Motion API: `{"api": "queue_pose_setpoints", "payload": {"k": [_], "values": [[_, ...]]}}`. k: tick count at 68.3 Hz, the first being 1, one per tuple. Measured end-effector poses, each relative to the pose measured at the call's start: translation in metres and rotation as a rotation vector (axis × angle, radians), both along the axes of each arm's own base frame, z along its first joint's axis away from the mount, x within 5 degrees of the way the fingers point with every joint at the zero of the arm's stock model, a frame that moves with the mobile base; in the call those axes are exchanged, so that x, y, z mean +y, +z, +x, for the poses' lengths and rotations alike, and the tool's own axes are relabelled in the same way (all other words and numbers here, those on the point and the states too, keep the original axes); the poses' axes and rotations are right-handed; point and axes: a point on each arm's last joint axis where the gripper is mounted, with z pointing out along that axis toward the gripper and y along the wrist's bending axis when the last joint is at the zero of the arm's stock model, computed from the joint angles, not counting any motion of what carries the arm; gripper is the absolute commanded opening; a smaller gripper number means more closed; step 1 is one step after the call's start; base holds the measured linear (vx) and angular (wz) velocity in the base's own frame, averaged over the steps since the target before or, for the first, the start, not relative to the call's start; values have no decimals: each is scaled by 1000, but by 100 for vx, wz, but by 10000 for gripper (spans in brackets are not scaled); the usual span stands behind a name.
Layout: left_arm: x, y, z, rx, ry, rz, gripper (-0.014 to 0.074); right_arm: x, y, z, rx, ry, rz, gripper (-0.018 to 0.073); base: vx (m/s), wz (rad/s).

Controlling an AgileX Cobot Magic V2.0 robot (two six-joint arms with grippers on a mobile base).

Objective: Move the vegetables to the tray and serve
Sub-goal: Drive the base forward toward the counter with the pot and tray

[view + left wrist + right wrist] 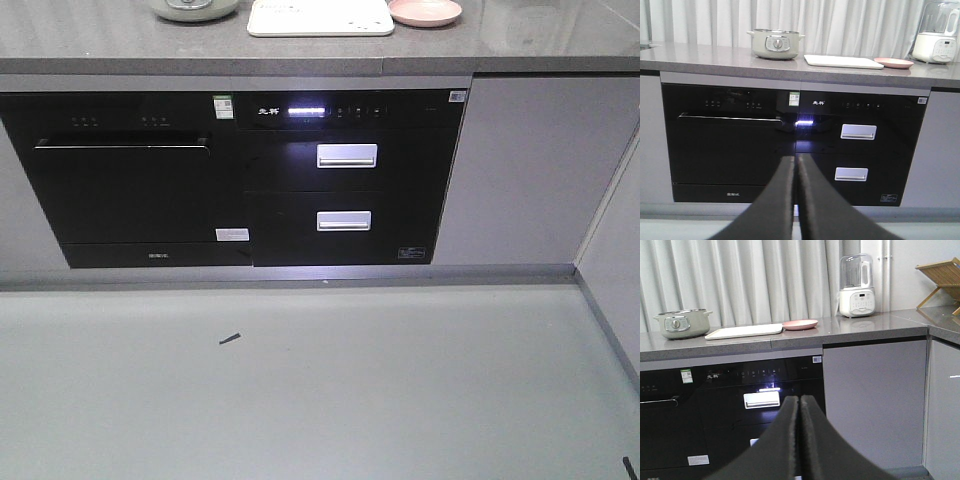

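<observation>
Since our left gripper (795, 164) and right gripper (799, 402) have fingers pressed together on nothing, with the tray (842, 61) and plate (893, 62) far beyond them, we judge nothing done yet; no lettuce shows.

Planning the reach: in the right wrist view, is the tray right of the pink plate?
No, the tray lies left of the pink plate, between it and the pot.
</observation>
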Motion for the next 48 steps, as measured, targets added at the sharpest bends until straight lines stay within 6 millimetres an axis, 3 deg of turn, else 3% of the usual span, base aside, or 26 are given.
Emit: {"api": "queue_pose_setpoints", "payload": {"k": [48], "values": [[0, 0, 0, 0, 0, 0, -6, 0, 0, 0, 0, 0, 0, -3, 12, -3]]}}
